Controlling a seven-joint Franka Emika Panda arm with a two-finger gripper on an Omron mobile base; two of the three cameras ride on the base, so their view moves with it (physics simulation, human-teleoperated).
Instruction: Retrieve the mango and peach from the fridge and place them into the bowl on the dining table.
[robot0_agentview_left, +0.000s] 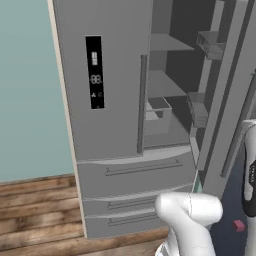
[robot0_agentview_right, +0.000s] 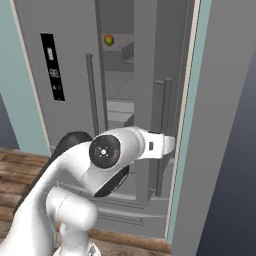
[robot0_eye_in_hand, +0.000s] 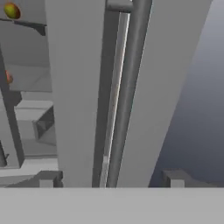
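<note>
Grey metal covers the fridge (robot0_agentview_left: 120, 100), whose left door is shut and carries a black display panel (robot0_agentview_left: 94, 71) with pale symbols too small to read. The right door (robot0_eye_in_hand: 144, 87) is swung open, its edge and vertical bar handle (robot0_eye_in_hand: 127, 96) just ahead of the hand, with dim open space to its right. Through the gap the mango (robot0_agentview_right: 108, 39) sits on an upper shelf, yellow-green with a red blush; in the hand view an orange-red fruit (robot0_eye_in_hand: 8, 78), probably the peach, peeks from behind the left door's edge on a lower shelf. The jaws' tips (robot0_eye_in_hand: 46, 180) stand wide apart, one either side of the handle's middle, gripping nothing. Wooden floor (robot0_agentview_left: 35, 210) lies left of the drawers.
</note>
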